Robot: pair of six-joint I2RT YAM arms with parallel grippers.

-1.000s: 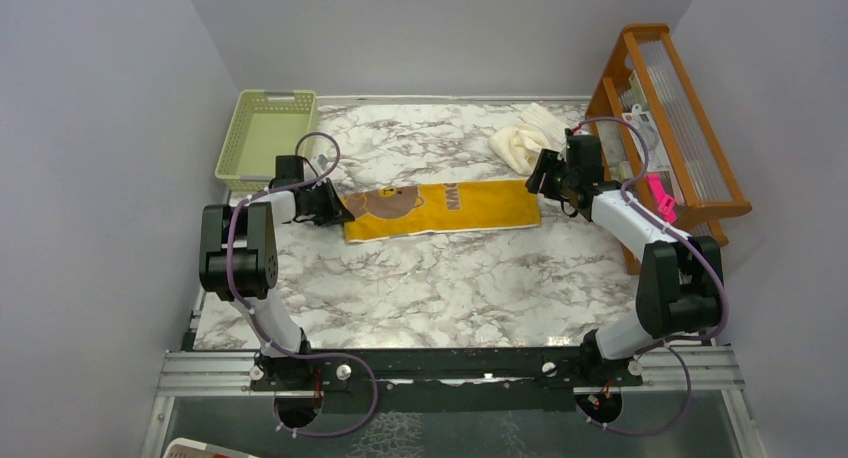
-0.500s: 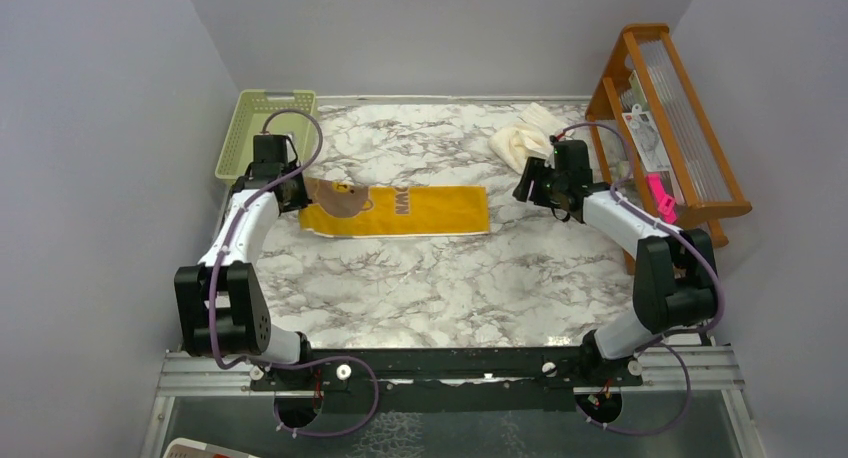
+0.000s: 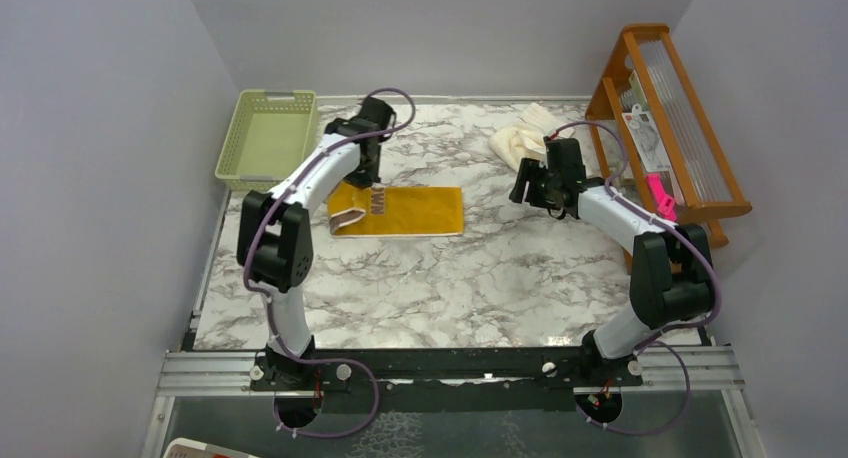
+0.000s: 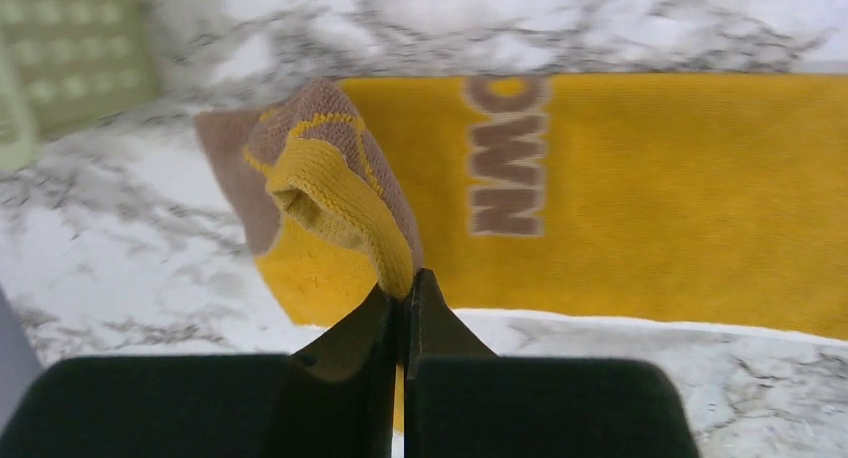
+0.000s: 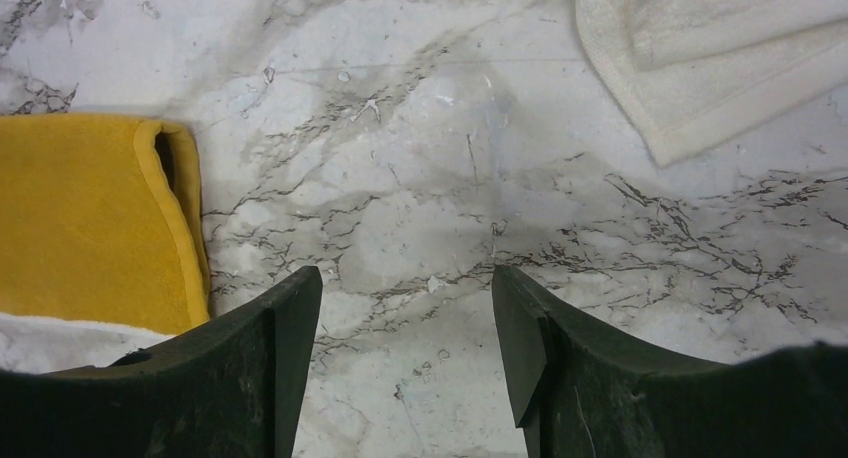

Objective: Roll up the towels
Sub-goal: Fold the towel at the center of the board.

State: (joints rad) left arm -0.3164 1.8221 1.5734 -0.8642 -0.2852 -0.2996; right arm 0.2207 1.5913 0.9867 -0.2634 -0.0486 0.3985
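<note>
tabletop: white-and-grey marble pattern; bare along the near edge in front of both arm bases.
brown-and-yellow towel: left of centre, closer to the far edge than to the near one, long side running left to right; mustard face up with brown lettering; flat over most of its length; left end turned over, showing brown; right end doubled at the hem, with a dark gap under it in the right wrist view.
left hand: clamped tight on a raised fold at the left end of the brown-and-yellow towel, yellow cloth pinched between the fingertips, brown just behind; hangs above the towel's left part, arm extended from the near edge toward the far edge.
right hand: fingers apart, gripping nothing; hovers over bare tabletop right of centre, between the two towels, touching neither.
cream towel: loose crumpled heap near the far edge, right of centre, just beyond the right hand; one hemmed corner seen in the right wrist view.
green basket: at the far-left corner, slotted walls, apart from both towels.
wooden rack: along the right edge up to the far-right corner, leaning, near the cream towel.
</note>
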